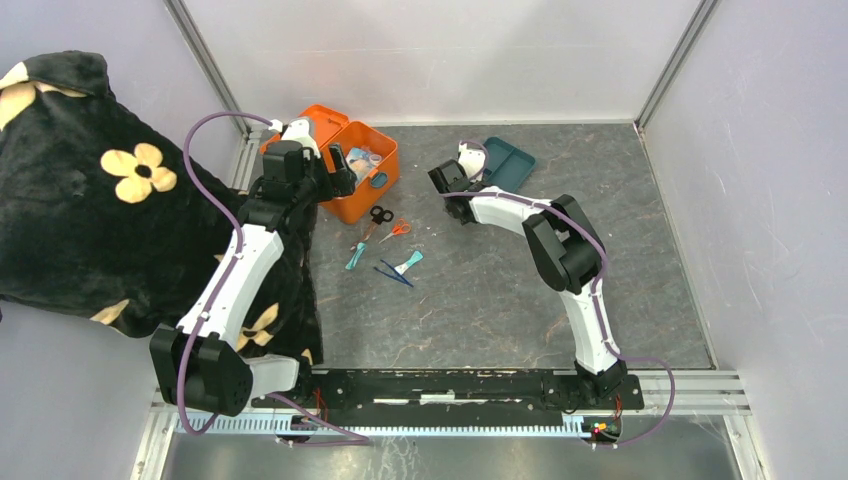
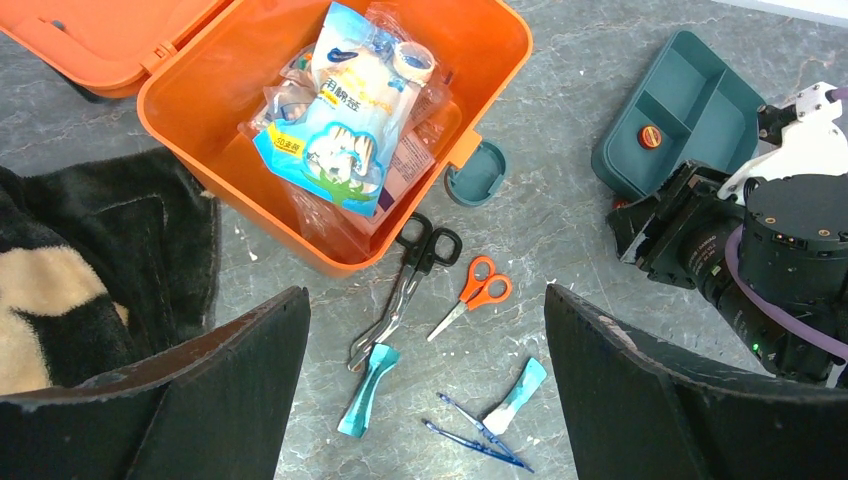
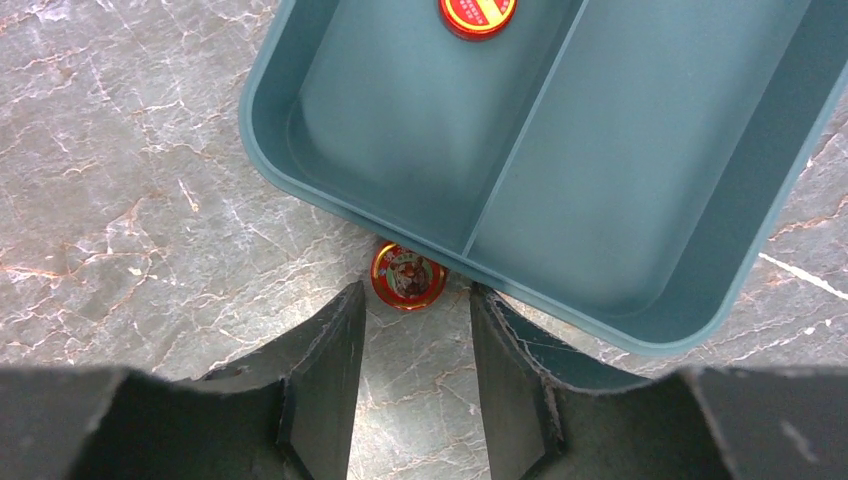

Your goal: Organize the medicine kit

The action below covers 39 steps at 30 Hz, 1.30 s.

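The orange medicine kit [image 1: 352, 190] [image 2: 250, 215] stands open at the back left, with its lid [image 1: 318, 122] flung back and plastic packets [image 2: 340, 110] inside. My left gripper [image 1: 338, 165] [image 2: 425, 295] hangs open and empty above the table, just in front of the kit. The teal tray [image 1: 508, 163] [image 3: 560, 150] holds one red tin [image 3: 477, 12]. A second red tin [image 3: 407, 276] lies on the table against the tray's near edge. My right gripper [image 1: 465, 185] [image 3: 415, 300] is low and open, with that tin just ahead of its fingertips.
Black scissors [image 2: 415, 270], orange scissors [image 2: 478, 290], two teal sachets [image 2: 365, 390] and blue tweezers [image 2: 480, 435] lie on the table in front of the kit. A black flowered blanket [image 1: 90, 200] covers the left side. Enclosure walls surround the table.
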{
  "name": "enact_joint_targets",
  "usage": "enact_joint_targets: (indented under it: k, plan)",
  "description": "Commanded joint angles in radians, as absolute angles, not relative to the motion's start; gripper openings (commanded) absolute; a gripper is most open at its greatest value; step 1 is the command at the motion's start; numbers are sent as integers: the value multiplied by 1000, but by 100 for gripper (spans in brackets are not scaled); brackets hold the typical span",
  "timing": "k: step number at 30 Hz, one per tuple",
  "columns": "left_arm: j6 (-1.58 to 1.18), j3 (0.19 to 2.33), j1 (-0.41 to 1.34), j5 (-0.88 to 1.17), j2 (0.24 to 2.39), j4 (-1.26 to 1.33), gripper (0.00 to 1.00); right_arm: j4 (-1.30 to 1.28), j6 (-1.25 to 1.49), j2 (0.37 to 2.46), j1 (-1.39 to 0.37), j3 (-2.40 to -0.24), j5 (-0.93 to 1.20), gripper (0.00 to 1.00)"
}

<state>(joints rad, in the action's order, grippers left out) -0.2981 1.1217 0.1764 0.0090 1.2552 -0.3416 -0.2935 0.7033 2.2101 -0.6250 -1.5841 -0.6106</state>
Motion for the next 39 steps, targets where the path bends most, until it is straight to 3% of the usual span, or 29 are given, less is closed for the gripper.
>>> enact_joint_targets:
  k: [1,13,22,32,39]
  plan:
    - [-300,1141,181,14,1227,-311,92,-279,688,2248,-609,-1617,-641,47]
    - [-301,1141,184,12,1232,-312,92,-268,662,2257,-592,-1605,-575,40]
    - [-301,1141,187,11,1232,-313,92,-221,599,2173,-586,-1540,-495,26]
    - [-301,1141,187,7,1230,-315,92,-86,554,1983,-575,-1447,-335,26]
    - [-301,1141,188,8,1228,-313,92,-63,520,1981,-500,-1510,-300,25]
